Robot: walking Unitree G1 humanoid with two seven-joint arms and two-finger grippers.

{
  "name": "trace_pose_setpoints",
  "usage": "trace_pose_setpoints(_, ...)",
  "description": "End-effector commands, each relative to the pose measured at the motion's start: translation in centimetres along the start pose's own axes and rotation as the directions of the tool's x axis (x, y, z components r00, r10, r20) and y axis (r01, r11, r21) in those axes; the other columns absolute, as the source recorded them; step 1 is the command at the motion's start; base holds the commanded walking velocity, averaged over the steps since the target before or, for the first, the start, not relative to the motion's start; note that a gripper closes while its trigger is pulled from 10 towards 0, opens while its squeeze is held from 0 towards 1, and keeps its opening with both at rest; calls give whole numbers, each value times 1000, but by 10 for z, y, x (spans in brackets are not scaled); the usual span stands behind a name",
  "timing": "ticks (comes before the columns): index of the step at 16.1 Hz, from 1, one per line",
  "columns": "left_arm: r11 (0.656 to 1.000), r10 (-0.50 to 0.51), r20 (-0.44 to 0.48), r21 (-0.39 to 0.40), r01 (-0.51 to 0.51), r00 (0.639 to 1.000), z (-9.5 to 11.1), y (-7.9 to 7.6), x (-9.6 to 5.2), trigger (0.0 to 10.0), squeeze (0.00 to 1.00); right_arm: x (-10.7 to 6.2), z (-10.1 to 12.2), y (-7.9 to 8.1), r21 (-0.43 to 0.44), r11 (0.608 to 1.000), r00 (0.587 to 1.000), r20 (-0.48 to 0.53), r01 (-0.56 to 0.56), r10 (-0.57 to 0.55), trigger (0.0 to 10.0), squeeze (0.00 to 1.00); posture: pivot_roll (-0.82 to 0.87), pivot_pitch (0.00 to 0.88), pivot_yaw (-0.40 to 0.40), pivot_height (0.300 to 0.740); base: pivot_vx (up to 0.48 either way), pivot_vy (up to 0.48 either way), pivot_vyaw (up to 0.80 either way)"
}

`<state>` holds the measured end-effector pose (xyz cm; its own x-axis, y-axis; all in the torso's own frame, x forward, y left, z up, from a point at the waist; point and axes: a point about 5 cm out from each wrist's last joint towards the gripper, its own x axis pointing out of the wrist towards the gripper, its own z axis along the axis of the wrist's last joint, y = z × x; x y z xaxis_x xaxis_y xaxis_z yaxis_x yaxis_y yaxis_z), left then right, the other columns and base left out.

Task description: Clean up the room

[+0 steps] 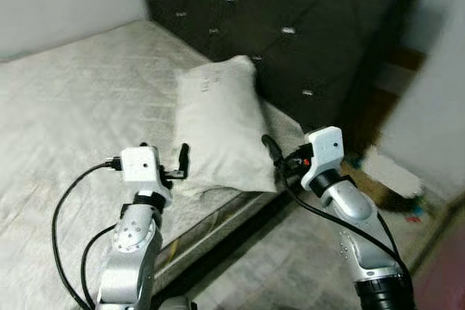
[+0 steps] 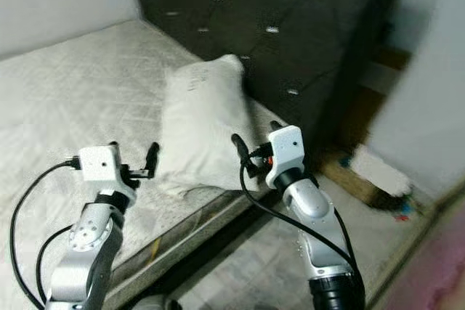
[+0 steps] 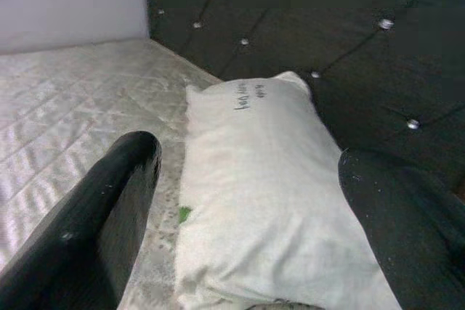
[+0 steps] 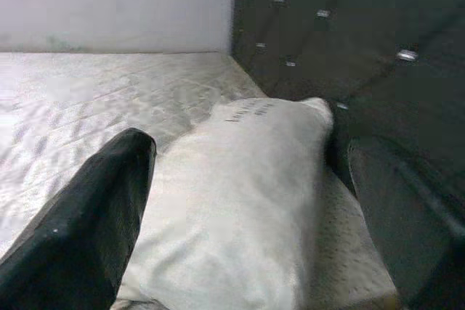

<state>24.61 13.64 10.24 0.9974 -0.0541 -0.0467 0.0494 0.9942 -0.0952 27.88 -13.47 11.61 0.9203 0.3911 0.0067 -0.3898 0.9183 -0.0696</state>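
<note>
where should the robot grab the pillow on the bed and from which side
Grip the pillow by its near short edge, coming from the bed's long side where both hands already face it. It lies flat on the mattress with its far end against the headboard, so the near corners are the free parts. The left hand and right hand flank those corners, open.

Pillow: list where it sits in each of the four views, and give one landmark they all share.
Left eye view: pillow at centre, on the bed's near corner, between the two grippers.
Right eye view: pillow just left of centre.
Left wrist view: pillow at lower centre, between the black fingers.
Right wrist view: pillow at lower centre.
Shared landmark: the dark tufted headboard behind it.
</note>
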Motion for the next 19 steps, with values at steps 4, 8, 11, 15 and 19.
trace_pose_setpoints(4,999,33,1,13,-33,999,3,7,0,10000,0,3,2,2,7,1000,1000,6,-6,6,10000,0,-83,0,8,740,0,0,800)
trace_pose_setpoints(8,1000,30,-6,9,-30,1000,2,7,0,10000,0,3,2,3,7,1000,1000,6,-7,7,10000,0,-82,0,9,740,0,0,800)
trace_pose_setpoints(11,1000,26,0,-4,-26,1000,2,6,0,10000,0,4,3,3,6,1000,1000,6,-7,7,10000,0,-81,0,10,740,0,0,800)
trace_pose_setpoints(15,1000,25,1,-3,-25,1000,2,6,0,10000,0,5,3,4,17,1000,1000,9,-14,14,10000,0,-81,0,12,740,0,0,769)
trace_pose_setpoints(19,1000,15,-3,-26,-15,1000,2,7,0,10000,0,6,4,3,42,999,1000,12,-10,9,10000,0,-81,0,12,740,0,480,0)
